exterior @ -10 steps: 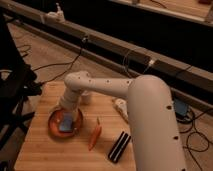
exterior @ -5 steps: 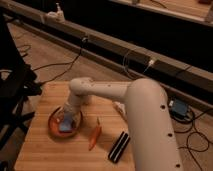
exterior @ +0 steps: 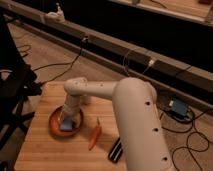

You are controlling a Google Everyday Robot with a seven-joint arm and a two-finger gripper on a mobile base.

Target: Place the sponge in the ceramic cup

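Observation:
The blue sponge [exterior: 66, 125] lies in the orange plate [exterior: 54, 126] on the left part of the wooden table. My gripper [exterior: 68, 118] reaches down into the plate and sits right at the sponge, partly covering it. Whether it has hold of the sponge does not show. The white arm stretches from the lower right across the table to the plate. I cannot make out the ceramic cup; the arm covers the table just behind the plate.
An orange carrot [exterior: 95, 135] lies right of the plate, and a black bar-shaped object [exterior: 116, 150] rests near the arm's base. The wooden table [exterior: 37, 152] ends close on the left. Cables and a blue box [exterior: 178, 108] lie on the floor behind.
The arm has dropped, bringing the gripper down into the plate onto the sponge. The sponge and plate have stayed where they were.

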